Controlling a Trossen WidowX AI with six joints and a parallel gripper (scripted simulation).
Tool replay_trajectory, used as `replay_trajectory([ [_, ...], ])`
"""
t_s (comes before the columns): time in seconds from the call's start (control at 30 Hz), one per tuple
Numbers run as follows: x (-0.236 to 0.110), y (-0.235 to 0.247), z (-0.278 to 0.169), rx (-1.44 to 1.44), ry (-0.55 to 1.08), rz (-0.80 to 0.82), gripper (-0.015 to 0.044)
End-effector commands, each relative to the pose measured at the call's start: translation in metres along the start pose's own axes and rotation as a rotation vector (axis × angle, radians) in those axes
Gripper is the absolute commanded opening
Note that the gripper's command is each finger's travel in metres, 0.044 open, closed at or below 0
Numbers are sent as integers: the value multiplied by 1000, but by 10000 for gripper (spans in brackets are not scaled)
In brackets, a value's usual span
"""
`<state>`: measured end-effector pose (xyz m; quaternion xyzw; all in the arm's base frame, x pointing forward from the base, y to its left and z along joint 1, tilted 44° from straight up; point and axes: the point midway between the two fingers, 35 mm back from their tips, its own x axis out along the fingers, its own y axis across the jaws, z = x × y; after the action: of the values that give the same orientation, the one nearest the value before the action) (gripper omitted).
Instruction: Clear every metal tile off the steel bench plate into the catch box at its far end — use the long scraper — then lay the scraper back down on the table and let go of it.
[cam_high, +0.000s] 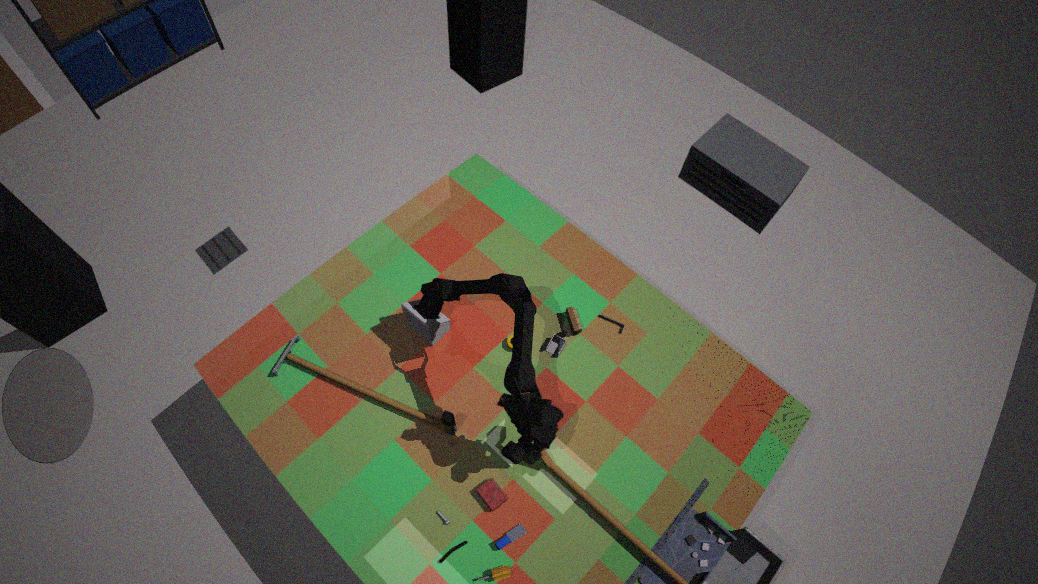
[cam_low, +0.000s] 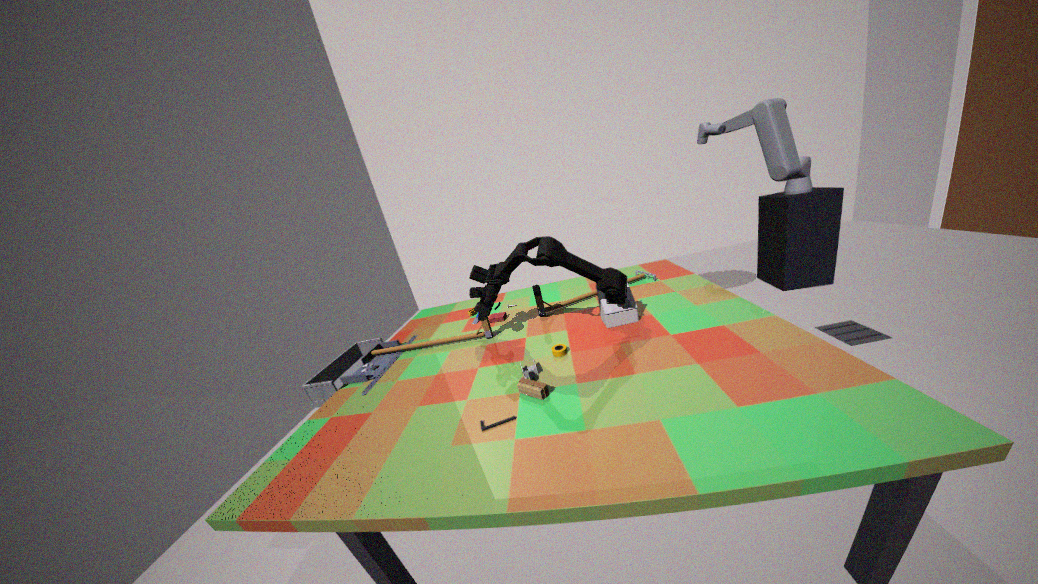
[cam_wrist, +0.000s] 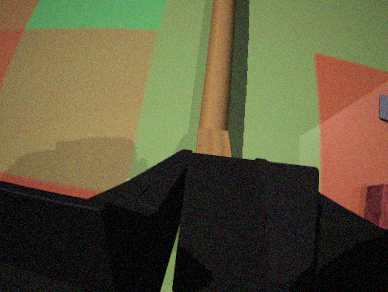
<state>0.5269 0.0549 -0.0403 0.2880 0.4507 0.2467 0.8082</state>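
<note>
My gripper is shut on the near end of the long scraper, a wooden-handled tool held low over the table. The handle runs from my fingers to the steel bench plate at the table's edge. Several small metal tiles lie on the plate. The dark catch box sits at the plate's far end. The scraper's blade end is too small to make out.
A second long-handled tool lies across the table behind the arm's base. A red block, a blue piece, a screw and a screwdriver lie near the scraper. A wooden block and a hex key lie farther off.
</note>
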Motion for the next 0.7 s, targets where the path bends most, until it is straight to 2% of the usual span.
replay_trajectory([
  [0.0,-7,-2,-3,-1,-5,-2,0],
  [0.67,-28,-7,-23,-2,-4,-5,0],
])
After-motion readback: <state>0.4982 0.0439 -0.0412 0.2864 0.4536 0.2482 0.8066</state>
